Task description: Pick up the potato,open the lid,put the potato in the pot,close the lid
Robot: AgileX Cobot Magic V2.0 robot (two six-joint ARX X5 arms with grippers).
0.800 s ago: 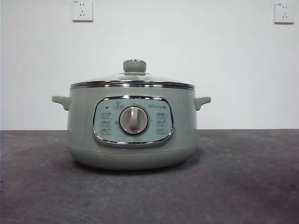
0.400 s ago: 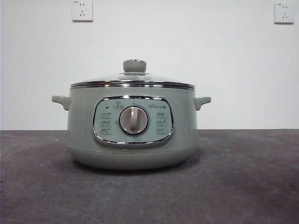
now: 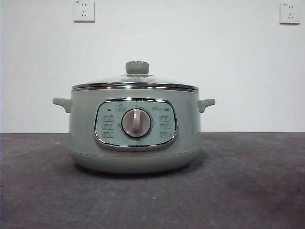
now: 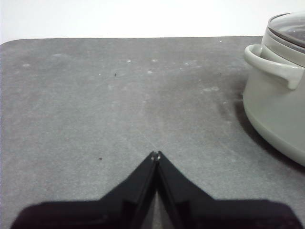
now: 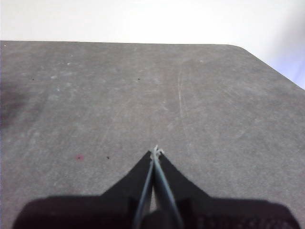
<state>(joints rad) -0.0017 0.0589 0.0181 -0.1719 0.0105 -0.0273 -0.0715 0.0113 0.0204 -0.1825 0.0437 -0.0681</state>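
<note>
Left tool (image 4: 156, 155): two black jaws pressed together tip to tip, gripping nothing, low over bare grey desk (image 4: 95, 95). Right tool (image 5: 155, 151): same, jaws closed to a thin seam, empty, over scuffed grey desk with faint scratches and a small reddish speck.

Outward from left tool: large round pale sage-green cooker pot (image 4: 276, 109) off to one side in the left wrist view, one small side handle and a slice of the lid edge showing. Not seen in the right wrist view at all, so left arm judged nearer the pot.

Front view: pot squat, glossy, two stubby handles, chrome-framed control panel with grey dial. Shallow domed glass lid with chrome rim and round pale-green knob (image 3: 137, 67) seated flat on the pot, closed. No arm in that view.

Brown oval potato: not visible in any view; position and long axis impossible to tell. Judged: no step done, potato needing to be found before any grasp; lid lift likely suited to left arm, round knob small and smooth.

Two white wall sockets (image 3: 84, 10) high on pale wall behind.
</note>
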